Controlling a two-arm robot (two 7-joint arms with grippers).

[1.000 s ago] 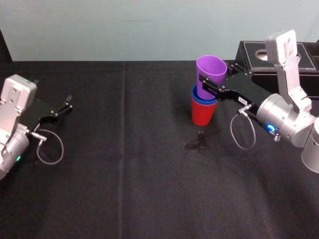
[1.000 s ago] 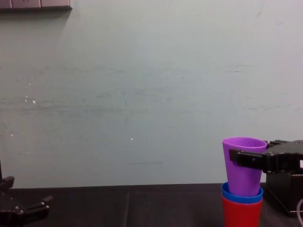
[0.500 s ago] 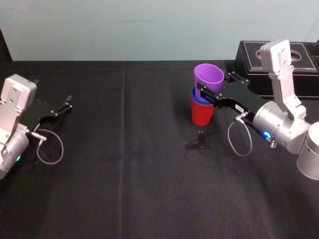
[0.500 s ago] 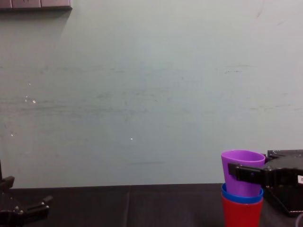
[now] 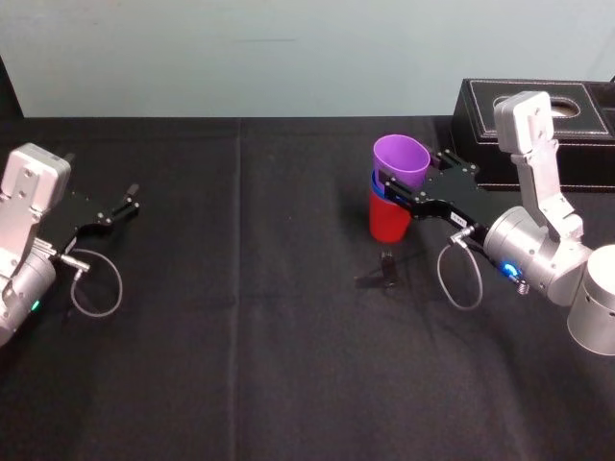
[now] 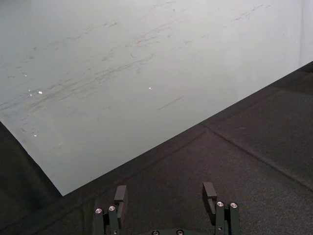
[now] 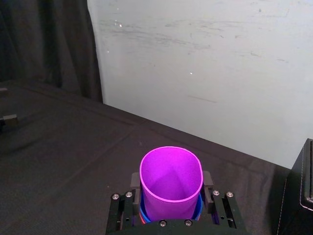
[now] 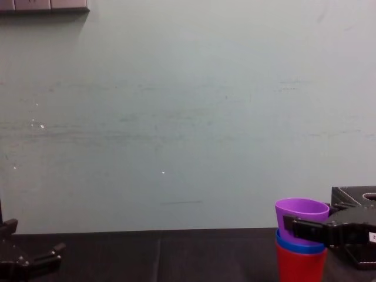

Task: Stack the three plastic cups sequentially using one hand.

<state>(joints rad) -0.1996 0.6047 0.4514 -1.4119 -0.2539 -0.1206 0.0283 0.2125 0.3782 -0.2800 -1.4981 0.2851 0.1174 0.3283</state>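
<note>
Head view, quick: where's the stack? (A)

Far right part of the table (image 5: 288,336), near the back edge, just beside the black stitched box (image 5: 480,104). Red cup (image 5: 388,223) stands on the cloth, blue cup (image 5: 376,185) is nested in it w/ just its rim showing, and the purple cup (image 5: 402,158) is on top, leaning a bit. (B)

Right gripper (image 5: 413,171)? (A)

Pinching the purple cup below its rim, one finger each side. Right wrist view shows the rim squeezed slightly oval, so there's real pressure on it. Chest view has the purple sunk only partway into the blue. (B)

And the left gripper (image 5: 125,202)? (A)

Parked near the left edge, fingers spread, nothing btwn them. (B)

So which step are we at? (A)

Last one, I'd say: seating the 3rd cup. Looks partway home. (B)

Next move? (A)

Prob. lower the purple cup, let go, then back the fingers out w/o dragging the rim. The stack is light and tall, so a snag could tip all three. (B)
</note>
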